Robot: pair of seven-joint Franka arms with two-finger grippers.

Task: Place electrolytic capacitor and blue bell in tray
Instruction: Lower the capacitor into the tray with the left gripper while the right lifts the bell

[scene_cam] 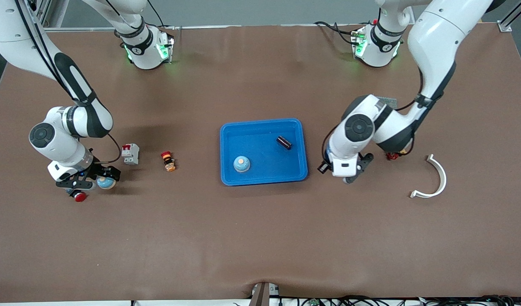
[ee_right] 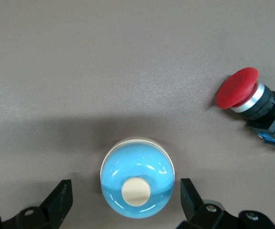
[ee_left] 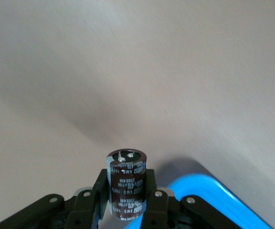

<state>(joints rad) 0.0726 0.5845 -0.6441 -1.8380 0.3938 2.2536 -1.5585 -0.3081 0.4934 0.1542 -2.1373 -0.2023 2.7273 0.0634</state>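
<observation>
Both of my grippers are busy over the table. Left gripper (scene_cam: 353, 175) hangs just past the tray's rim toward the left arm's end of the table, its fingers (ee_left: 152, 202) clamped on an electrolytic capacitor (ee_left: 126, 183) that lies on its side between them. Right gripper (scene_cam: 99, 178), well away from the tray toward the right arm's end, has its fingers (ee_right: 188, 193) spread wide on either side of a blue bell (ee_right: 137, 184) sitting on the table, not touching it. A red push button (ee_right: 244, 93) lies beside that bell. Inside the tray lie another blue bell (scene_cam: 241, 163), nearer the front camera, and a dark capacitor (scene_cam: 284, 142), toward the left arm's end.
</observation>
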